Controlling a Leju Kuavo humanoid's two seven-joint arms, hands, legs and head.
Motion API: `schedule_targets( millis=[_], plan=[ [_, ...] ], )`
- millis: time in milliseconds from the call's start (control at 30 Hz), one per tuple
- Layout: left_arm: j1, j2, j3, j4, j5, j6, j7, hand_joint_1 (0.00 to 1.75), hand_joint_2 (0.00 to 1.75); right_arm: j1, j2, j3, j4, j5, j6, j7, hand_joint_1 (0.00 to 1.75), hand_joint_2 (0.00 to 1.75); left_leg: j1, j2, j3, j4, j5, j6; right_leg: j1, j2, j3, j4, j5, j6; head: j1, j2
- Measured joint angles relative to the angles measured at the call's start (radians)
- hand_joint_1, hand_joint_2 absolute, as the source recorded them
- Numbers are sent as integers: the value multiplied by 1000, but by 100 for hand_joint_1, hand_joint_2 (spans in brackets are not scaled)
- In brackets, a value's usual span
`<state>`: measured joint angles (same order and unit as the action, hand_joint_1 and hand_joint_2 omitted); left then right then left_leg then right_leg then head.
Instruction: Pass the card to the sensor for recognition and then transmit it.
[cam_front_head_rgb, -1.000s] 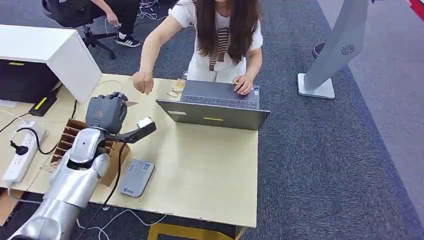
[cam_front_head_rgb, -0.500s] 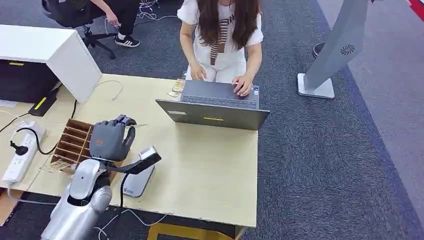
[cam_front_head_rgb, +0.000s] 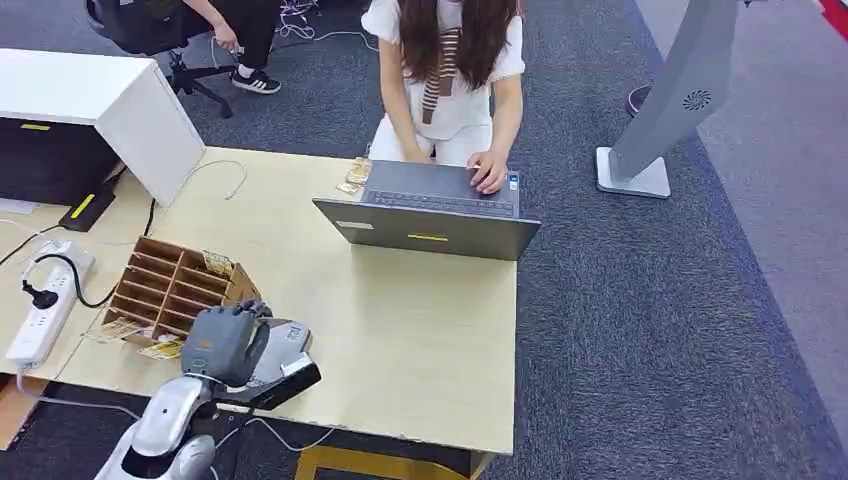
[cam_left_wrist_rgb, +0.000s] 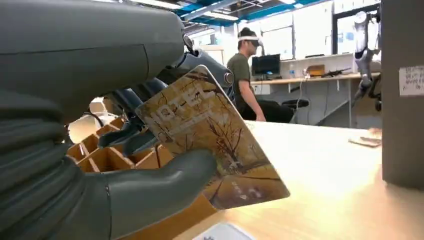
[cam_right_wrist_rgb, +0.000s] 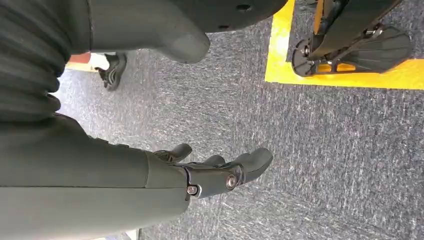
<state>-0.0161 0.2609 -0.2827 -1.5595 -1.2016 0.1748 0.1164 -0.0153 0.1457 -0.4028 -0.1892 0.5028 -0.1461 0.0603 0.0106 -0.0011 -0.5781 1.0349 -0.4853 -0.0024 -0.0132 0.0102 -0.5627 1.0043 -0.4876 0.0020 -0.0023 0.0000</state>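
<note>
Card (cam_left_wrist_rgb: 215, 150) pinched in left hand (cam_front_head_rgb: 225, 345) over grey sensor (cam_front_head_rgb: 285, 345) beneath: recognition step, likely then handing across desk (cam_front_head_rgb: 420, 320).

Silver left arm (cam_front_head_rgb: 160, 435), grey ribbed left hand (cam_front_head_rgb: 222, 345) (dark fingers).
</note>
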Motion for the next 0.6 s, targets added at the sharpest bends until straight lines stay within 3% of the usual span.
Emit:
schedule_targets(
  millis=[267,600],
  plan=[
    [12,16,0,1,-27,-80,61,175,175,0,0,-8,0,15,0,1,0,175,0,0,0,0,0,0,0,0,0,0,0,0,0,0],
    [14,26,0,7,-27,-94,63,175,175,-1,0,-15,0,19,0,1,0,175,0,0,0,0,0,0,0,-1,0,0,0,0,0,0]
  ],
)
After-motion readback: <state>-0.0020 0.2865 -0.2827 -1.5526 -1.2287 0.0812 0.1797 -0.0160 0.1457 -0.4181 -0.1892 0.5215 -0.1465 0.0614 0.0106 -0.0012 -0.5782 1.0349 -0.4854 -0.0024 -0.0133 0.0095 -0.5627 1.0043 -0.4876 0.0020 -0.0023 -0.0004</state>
